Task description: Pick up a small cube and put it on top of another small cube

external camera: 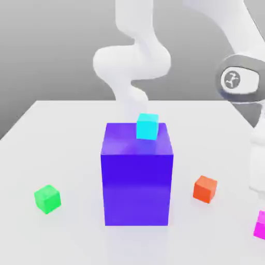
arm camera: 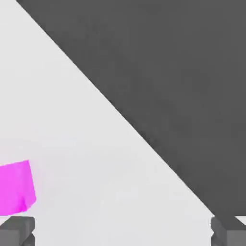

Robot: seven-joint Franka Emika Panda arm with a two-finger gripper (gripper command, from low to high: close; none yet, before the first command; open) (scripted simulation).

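Magenta cube (external camera: 260, 225): on the table (external camera: 72, 150), cut off by the exterior view's right edge; also cropped in the hand view, near one of the jaws (arm camera: 123, 231). Jaws: wide apart, partly cropped, the magenta cube not between them. Green cube (external camera: 47, 199): whole, exterior view's left. Exterior view, beyond the hand view's items: blue-purple block (external camera: 136, 181), cyan cube (external camera: 147, 127) overlapping its top, orange-red cube (external camera: 205, 189).
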